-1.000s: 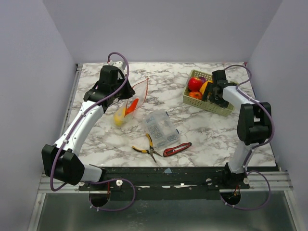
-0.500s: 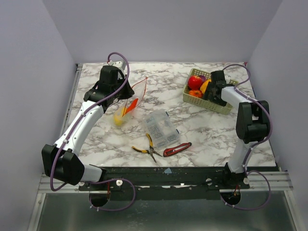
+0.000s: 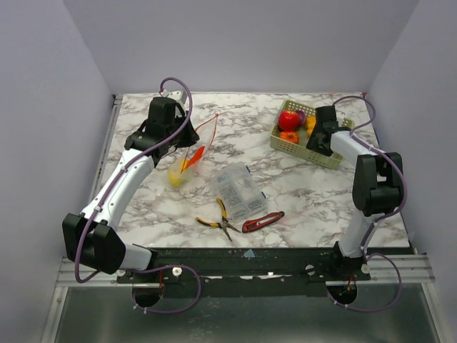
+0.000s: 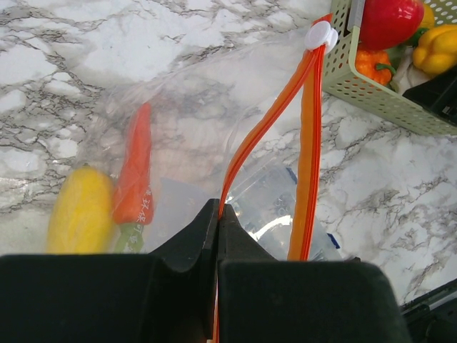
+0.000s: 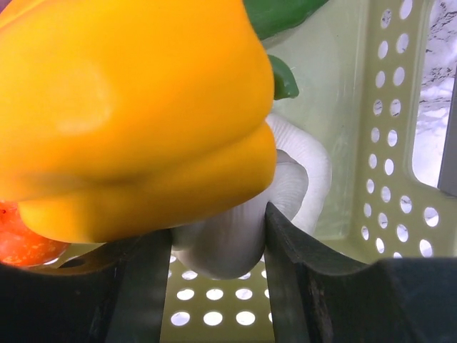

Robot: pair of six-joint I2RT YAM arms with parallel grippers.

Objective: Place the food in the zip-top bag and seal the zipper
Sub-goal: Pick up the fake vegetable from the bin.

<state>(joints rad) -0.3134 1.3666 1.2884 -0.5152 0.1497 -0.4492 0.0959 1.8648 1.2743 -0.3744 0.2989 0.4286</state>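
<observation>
The clear zip-top bag (image 3: 194,146) lies left of centre with its mouth held up. My left gripper (image 3: 177,141) is shut on one side of its orange-red zipper (image 4: 264,128), and the left wrist view shows the jaws (image 4: 218,214) pinched on the strip. A yellow toy vegetable (image 4: 78,214) and an orange carrot (image 4: 136,171) lie inside the bag (image 4: 178,107). My right gripper (image 3: 314,137) is down in the green basket (image 3: 314,156). Its jaws (image 5: 218,239) are closed on a white toy vegetable (image 5: 243,229) beneath a yellow pepper (image 5: 128,107). A red fruit (image 3: 288,119) also sits in the basket.
A rigid clear compartment box (image 3: 240,191) sits at centre front. Yellow-handled pliers (image 3: 218,218) and a red-handled tool (image 3: 263,221) lie near the front edge. Walls close in the table on three sides.
The basket and its fruit have shifted slightly toward the back with my right gripper in it. The left gripper still holds the bag's mouth up.
</observation>
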